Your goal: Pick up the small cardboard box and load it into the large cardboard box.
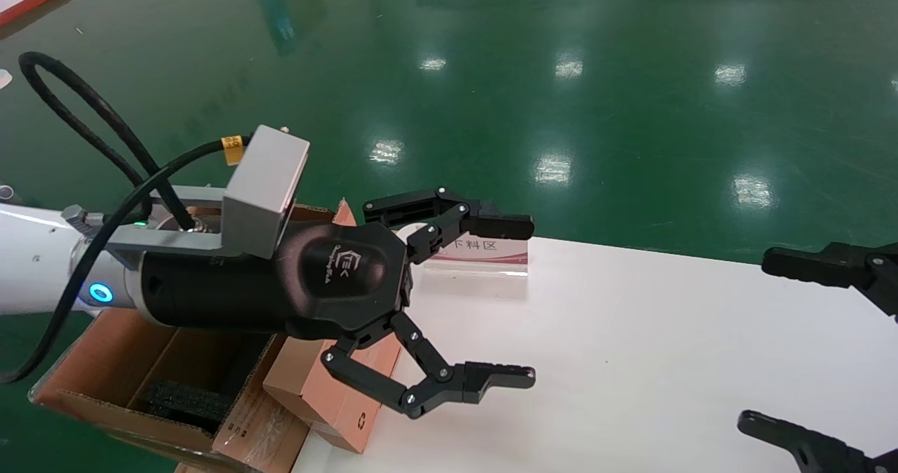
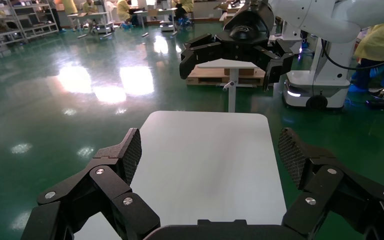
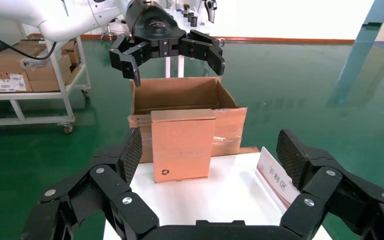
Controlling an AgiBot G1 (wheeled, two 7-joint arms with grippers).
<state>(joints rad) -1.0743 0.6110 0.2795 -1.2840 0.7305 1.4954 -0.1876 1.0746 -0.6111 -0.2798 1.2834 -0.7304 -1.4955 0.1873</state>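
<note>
The small cardboard box, a black recycling mark at its lower corner, stands upright on the white table's left edge, against the large cardboard box, whose flaps are up. The left gripper hangs above both, fingers spread and empty. A sign reads "下料区"; the right gripper hovers spread at the table's right.
</note>
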